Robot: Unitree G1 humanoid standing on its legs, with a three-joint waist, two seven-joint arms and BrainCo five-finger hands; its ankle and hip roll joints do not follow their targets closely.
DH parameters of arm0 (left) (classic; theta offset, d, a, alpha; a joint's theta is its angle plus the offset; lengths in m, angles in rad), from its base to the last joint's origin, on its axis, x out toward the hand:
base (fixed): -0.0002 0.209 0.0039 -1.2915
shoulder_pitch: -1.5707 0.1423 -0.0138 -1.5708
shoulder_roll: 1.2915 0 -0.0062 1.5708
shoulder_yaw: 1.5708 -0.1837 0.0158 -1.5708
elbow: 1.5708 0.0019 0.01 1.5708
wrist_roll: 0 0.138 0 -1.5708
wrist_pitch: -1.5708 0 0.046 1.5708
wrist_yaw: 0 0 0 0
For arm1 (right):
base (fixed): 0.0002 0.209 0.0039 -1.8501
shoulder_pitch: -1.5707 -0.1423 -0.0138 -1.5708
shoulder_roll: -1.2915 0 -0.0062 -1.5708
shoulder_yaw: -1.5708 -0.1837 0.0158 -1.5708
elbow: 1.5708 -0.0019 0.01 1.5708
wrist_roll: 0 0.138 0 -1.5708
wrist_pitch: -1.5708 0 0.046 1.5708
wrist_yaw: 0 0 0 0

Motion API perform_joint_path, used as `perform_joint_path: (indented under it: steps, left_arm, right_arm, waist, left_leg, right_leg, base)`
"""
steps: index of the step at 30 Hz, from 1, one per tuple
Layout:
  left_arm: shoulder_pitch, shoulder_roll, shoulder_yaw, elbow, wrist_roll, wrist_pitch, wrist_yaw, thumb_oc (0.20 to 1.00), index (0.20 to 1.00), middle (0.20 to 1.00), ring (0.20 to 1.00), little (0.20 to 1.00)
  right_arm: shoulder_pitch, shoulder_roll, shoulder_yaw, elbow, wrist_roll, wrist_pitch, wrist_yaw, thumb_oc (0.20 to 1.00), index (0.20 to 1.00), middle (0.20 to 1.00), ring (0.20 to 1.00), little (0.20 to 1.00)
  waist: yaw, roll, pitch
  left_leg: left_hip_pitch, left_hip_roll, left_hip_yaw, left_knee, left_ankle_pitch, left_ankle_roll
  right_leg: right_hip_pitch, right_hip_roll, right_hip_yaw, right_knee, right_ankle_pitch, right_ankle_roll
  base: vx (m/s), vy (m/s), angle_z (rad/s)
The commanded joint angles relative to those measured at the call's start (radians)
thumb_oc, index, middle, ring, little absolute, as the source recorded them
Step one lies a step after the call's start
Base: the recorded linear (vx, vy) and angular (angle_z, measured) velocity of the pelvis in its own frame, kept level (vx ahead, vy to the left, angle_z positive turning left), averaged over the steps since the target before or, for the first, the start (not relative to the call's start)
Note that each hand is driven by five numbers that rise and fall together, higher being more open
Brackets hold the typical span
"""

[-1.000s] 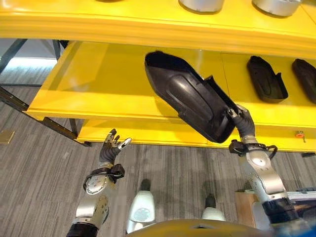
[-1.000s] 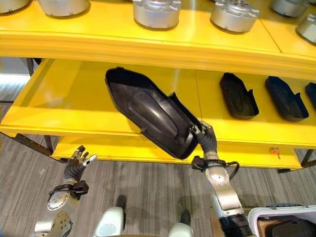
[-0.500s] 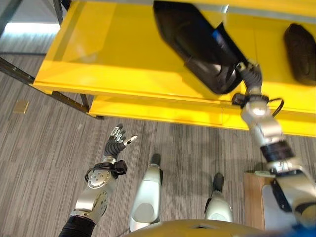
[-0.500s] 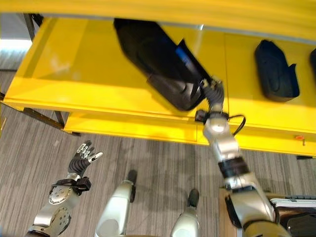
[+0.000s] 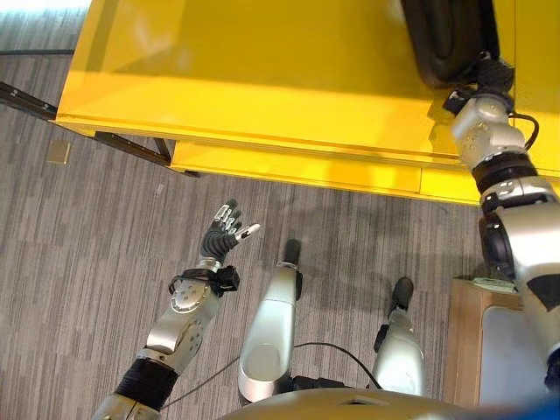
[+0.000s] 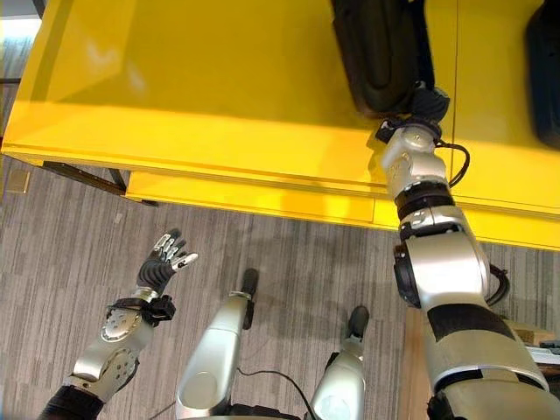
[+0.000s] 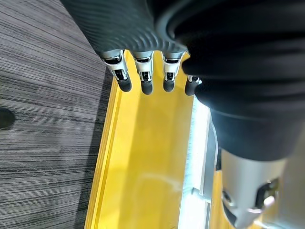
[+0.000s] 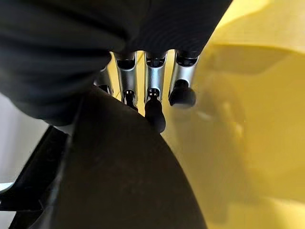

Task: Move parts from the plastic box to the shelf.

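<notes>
One black part (image 6: pixel 378 54), still being moved, is held just over the yellow shelf (image 6: pixel 219 105), near its front edge, with the right hand (image 6: pixel 426 102) at its near end, fingers curled on the part's rim as the right wrist view shows; no writing can be read on anything; another black part (image 6: pixel 544 70) lies further right on the same shelf; the shelf's left stretch is bare; the left hand (image 5: pixel 224 234) hangs open, fingers straight, over grey striped floor (image 5: pixel 79 262), well short of the shelf edge.
</notes>
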Motion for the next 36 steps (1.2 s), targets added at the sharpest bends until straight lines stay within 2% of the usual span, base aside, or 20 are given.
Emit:
perform_joint_path:
  steps: [1, 6, 10, 16, 21, 36]
  left_arm:
    - [0.001, -0.003, -0.046, -0.061, -0.013, -0.06, 0.015, 1.0, 1.0, 1.0, 1.0, 1.0]
    - [-0.037, -0.009, -0.058, -0.041, -0.013, -0.07, 0.032, 1.0, 1.0, 1.0, 1.0, 1.0]
    - [-0.068, -0.023, -0.07, -0.024, -0.026, -0.074, 0.051, 1.0, 1.0, 1.0, 1.0, 1.0]
    - [-0.096, -0.022, -0.087, -0.016, -0.027, -0.083, 0.059, 1.0, 1.0, 1.0, 1.0, 1.0]
    - [-0.11, -0.027, -0.096, -0.004, -0.037, -0.085, 0.072, 1.0, 1.0, 1.0, 1.0, 1.0]
    - [-0.148, -0.058, -0.121, 0.015, -0.042, -0.083, 0.124, 1.0, 1.0, 1.0, 1.0, 1.0]
  right_arm:
    - [-0.05, -0.076, 0.031, -0.039, 0.009, -0.04, 0.003, 0.2, 0.2, 0.2, 0.2, 0.2]
    - [-0.068, -0.045, 0.051, -0.004, -0.006, -0.035, -0.023, 0.2, 0.2, 0.2, 0.2, 0.2]
    - [-0.053, 0.024, -0.022, 0.009, 0.078, -0.069, -0.059, 0.2, 0.2, 0.2, 0.2, 0.2]
    - [-0.055, 0.078, -0.039, 0.018, 0.095, -0.082, -0.093, 0.2, 0.2, 0.2, 0.2, 0.2]
    - [-0.031, 0.134, -0.096, 0.023, 0.163, -0.123, -0.129, 0.2, 0.2, 0.2, 0.2, 0.2]
    - [0.151, 0.335, -0.148, -0.225, 0.114, -0.24, -0.305, 0.2, 0.2, 0.2, 0.2, 0.2]
  waist:
    - [0.039, 0.051, -0.038]
    - [0.049, 0.051, -0.038]
    - [0.052, 0.054, -0.04]
    - [0.064, 0.065, -0.042]
    - [0.064, 0.068, -0.04]
    - [0.029, 0.067, -0.02]
  left_leg:
    - [0.025, 0.027, 0.008, -0.194, 0.133, -0.027]
    - [0.012, 0.02, 0.0, -0.19, 0.131, -0.024]
    - [0.002, 0.017, -0.005, -0.181, 0.125, -0.022]
    - [-0.005, 0.008, -0.016, -0.176, 0.126, -0.022]
    - [-0.007, 0.003, -0.02, -0.172, 0.121, -0.021]
    - [0.002, 0.006, -0.022, -0.18, 0.131, -0.018]
  right_leg:
    - [-0.003, -0.047, -0.005, 0.158, -0.105, 0.063]
    - [0.003, -0.048, -0.014, 0.145, -0.103, 0.063]
    - [0.006, -0.048, -0.02, 0.146, -0.109, 0.059]
    - [0.014, -0.048, -0.029, 0.146, -0.118, 0.056]
    - [0.019, -0.049, -0.027, 0.147, -0.122, 0.054]
    - [0.018, -0.042, -0.02, 0.155, -0.121, 0.049]
  base:
    - [0.02, 0.002, 0.14]
    - [0.02, -0.003, 0.04]
    - [0.0, -0.004, 0.01]
    - [0.01, -0.004, 0.04]
    - [0.0, -0.001, 0.04]
    - [-0.01, 0.004, 0.01]
